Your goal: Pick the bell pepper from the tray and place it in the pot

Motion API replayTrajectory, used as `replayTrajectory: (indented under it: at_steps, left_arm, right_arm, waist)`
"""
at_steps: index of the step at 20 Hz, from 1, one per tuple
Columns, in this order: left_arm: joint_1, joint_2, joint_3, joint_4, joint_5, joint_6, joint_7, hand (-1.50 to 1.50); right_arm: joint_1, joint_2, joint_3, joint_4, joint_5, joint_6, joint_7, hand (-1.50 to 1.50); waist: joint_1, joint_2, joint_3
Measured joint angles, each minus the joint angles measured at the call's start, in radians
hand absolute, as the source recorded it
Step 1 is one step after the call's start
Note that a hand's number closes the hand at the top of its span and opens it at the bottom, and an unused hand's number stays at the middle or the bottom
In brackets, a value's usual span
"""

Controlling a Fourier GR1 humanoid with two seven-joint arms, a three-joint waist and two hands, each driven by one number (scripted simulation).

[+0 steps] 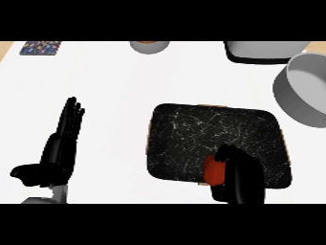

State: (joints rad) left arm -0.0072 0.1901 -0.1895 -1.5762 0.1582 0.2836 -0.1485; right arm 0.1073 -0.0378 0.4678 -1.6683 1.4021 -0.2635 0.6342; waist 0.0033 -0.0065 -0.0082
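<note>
At the far left, near the counter's back edge, lies a small patterned mat, and below it the left hand rests on the white counter with its fingers straight and pressed together, pointing away from the robot and holding nothing. Moving right along the back edge, a small round container is cut off by the view's upper limit. In the middle sits the tray, a dark speckled slab with rounded corners, and at its near edge is the bell pepper — a red shape mostly hidden, only its left side showing. The right hand covers it from the right and above, fingers curled over it, so it appears to be closing round the pepper; whether the pepper has left the tray cannot be told from here. Further right along the back edge stands a dark-rimmed grey vessel, partly out of view, and just beside it, to the right of the tray and apart from it, the grey pot stands open with nothing visible inside. A bell pepper is likely light and hollow, with a smooth waxy skin that can slip and walls that give under a squeeze — so it is best taken across its widest part, fingers on one side and thumb opposite, rather than by the stem or the tapering end.
</note>
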Motion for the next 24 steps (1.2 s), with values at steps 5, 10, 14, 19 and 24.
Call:
replayTrajectory:
  at_steps: [5, 10, 14, 19, 24]
  left_arm:
    - [-0.019, -0.008, -0.016, 0.006, -0.004, -0.015, -0.002, 0.00]
    - [-0.026, -0.007, -0.004, 0.014, -0.006, -0.020, 0.002, 0.00]
    - [-0.009, -0.013, 0.003, 0.014, -0.013, -0.020, -0.004, 0.00]
    - [0.004, -0.017, 0.012, 0.005, -0.017, -0.020, 0.000, 0.00]
    - [-0.010, -0.022, 0.027, 0.019, -0.026, -0.021, 0.003, 0.00]
  right_arm:
    - [-0.218, 0.001, -0.090, 0.125, -0.147, 0.271, -0.029, 1.50]
    - [-0.509, 0.024, -0.150, 0.358, -0.207, 0.292, -0.025, 1.50]
    - [-0.609, 0.032, -0.140, 0.405, -0.192, 0.204, -0.001, 1.50]
    - [-0.662, 0.033, -0.103, 0.311, -0.112, 0.179, 0.085, 1.50]
    - [-0.670, 0.027, -0.097, 0.204, 0.001, 0.238, 0.208, 1.50]
  waist:
    - [0.033, 0.008, -0.007]
    - [0.030, 0.011, 0.003]
    - [0.018, 0.009, 0.006]
    - [0.005, 0.005, 0.007]
    - [-0.004, 0.004, 0.008]
